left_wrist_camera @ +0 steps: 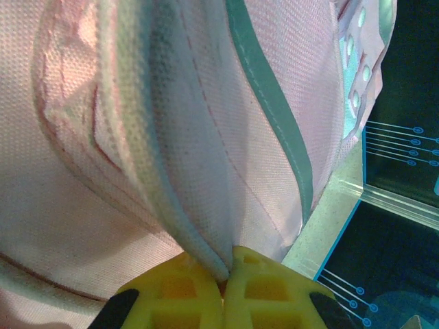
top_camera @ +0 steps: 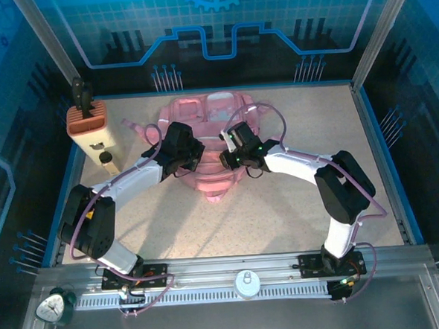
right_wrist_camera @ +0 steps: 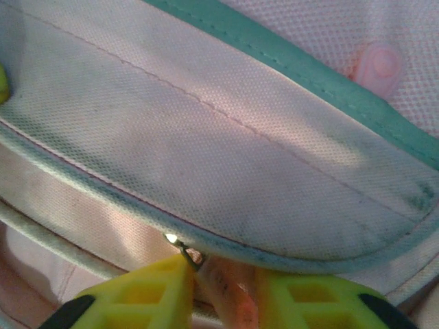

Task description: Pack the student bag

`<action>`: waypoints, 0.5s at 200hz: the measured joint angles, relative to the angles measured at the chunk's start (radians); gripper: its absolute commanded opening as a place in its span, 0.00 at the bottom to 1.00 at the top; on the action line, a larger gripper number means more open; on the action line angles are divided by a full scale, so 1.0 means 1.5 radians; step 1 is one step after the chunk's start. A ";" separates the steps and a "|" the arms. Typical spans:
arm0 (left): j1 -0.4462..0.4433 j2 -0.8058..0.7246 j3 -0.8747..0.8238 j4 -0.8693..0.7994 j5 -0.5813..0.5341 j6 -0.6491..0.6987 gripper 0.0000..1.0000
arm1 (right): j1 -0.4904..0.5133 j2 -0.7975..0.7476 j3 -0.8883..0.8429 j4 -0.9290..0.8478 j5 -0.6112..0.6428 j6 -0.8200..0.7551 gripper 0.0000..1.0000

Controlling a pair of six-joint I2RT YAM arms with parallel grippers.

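No legible txt, nos. or brand marks anywhere. Clock (top_camera: 51,306) at near-left corner, by the rail: has a dial, digits too small to read. Back wall (top_camera: 219,30): gear + line graphics only, no wording. Student bag (top_camera: 201,110): no print or tag readable on fabric, incl. close-up wrist views.

The pink backpack (top_camera: 210,110) lies on the speckled table (top_camera: 282,213), far middle. The left gripper (top_camera: 194,159) and right gripper (top_camera: 225,160) reach into its near side, close together.
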 measured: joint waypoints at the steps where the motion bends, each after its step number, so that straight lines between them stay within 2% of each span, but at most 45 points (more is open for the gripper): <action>1: 0.000 0.000 0.000 0.000 0.000 0.000 0.00 | 0.000 0.000 0.000 0.000 0.001 -0.001 0.20; 13: 0.001 -0.002 0.000 0.000 0.000 0.002 0.00 | 0.000 0.000 -0.003 0.005 0.005 -0.007 0.12; 30: 0.001 -0.003 0.000 0.000 0.000 0.005 0.00 | 0.000 -0.001 -0.010 0.015 0.014 -0.005 0.08; 46: 0.001 -0.005 0.000 -0.003 0.000 0.010 0.00 | 0.000 -0.005 -0.019 0.025 0.015 -0.004 0.00; 100: 0.012 -0.040 -0.018 -0.017 0.015 0.043 0.00 | -0.005 -0.040 -0.055 0.038 0.018 0.016 0.00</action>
